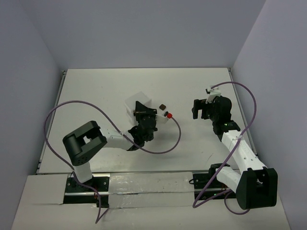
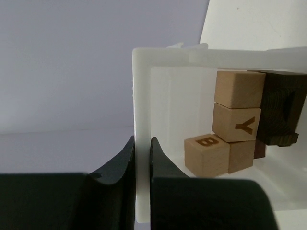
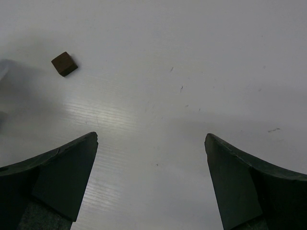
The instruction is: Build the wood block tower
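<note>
White plastic wall of the container (image 2: 142, 96) sits pinched between the left gripper's (image 2: 142, 143) closed fingers; just beyond it, inside, the wood blocks (image 2: 238, 124) lie jumbled. The right gripper (image 3: 151, 139) hangs spread wide, empty; ahead to its left one dark brown cube (image 3: 64, 63) lies loose on the table (image 3: 192, 57). Stacking has not begun, I judge

The tan wood blocks (image 2: 239, 89) at the right of the left wrist view are bare, smooth, matt wood with dark letters on them. The dark brown block (image 2: 283, 108) beside them shows clear grain lines. The container (image 2: 142, 120) is smooth white plastic with a soft sheen. The left gripper (image 2: 142, 141) and right gripper (image 3: 151, 138) have dark, matt, plastic-looking fingers. The table (image 3: 192, 57) is white, finely ribbed and faintly glossy. The loose dark cube (image 3: 64, 63), upper left in the right wrist view, looks matt.
</note>
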Robot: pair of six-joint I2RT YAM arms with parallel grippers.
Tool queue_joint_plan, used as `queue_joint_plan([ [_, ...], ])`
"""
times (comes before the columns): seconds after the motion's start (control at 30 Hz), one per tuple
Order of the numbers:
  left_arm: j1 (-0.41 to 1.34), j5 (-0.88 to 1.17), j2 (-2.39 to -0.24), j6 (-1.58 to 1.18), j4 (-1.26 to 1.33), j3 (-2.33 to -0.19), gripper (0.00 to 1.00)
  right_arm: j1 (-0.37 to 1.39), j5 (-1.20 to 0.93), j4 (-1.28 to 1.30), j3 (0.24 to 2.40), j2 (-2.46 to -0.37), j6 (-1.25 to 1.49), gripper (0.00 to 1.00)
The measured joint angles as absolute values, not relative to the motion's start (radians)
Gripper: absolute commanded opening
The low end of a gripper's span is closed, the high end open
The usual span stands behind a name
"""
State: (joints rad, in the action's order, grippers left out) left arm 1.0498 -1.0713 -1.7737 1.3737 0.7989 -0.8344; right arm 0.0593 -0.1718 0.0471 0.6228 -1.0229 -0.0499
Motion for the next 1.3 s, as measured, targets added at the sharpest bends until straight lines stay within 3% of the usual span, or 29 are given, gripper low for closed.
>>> queue_joint_plan([
  [0.27,1.054,-1.077,-1.941,1.735,1.201,-0.782,0.00,0.059,-0.162,0.047,0.623,-1.023,-0.053,1.00],
  [0.6,1.054,-1.078,-1.966,1.864,1.273,-0.781,0.00,0.059,-0.158,0.047,0.623,-1.023,-0.054,1.00],
  [0.83,1.030,-1.092,-1.948,1.786,1.242,-0.866,0.00,0.059,-0.158,0.047,0.623,-1.023,-0.054,1.00],
  [0.93,0.995,-1.097,-1.867,1.654,1.062,-0.956,0.00,0.059,-0.159,0.048,0.623,-1.023,-0.054,1.00],
  [1.03,0.944,-1.094,-1.781,1.392,0.707,-1.130,0.00,0.059,-0.159,0.049,0.623,-1.023,-0.054,1.00],
  [1.17,0.848,-0.991,-1.743,0.988,0.189,-1.461,0.00,0.059,-0.159,0.049,0.623,-1.023,-0.054,1.00],
  [1.3,0.722,-0.857,-1.725,0.705,-0.149,-1.624,0.00,0.059,-0.159,0.050,0.625,-1.023,-0.054,1.00],
])
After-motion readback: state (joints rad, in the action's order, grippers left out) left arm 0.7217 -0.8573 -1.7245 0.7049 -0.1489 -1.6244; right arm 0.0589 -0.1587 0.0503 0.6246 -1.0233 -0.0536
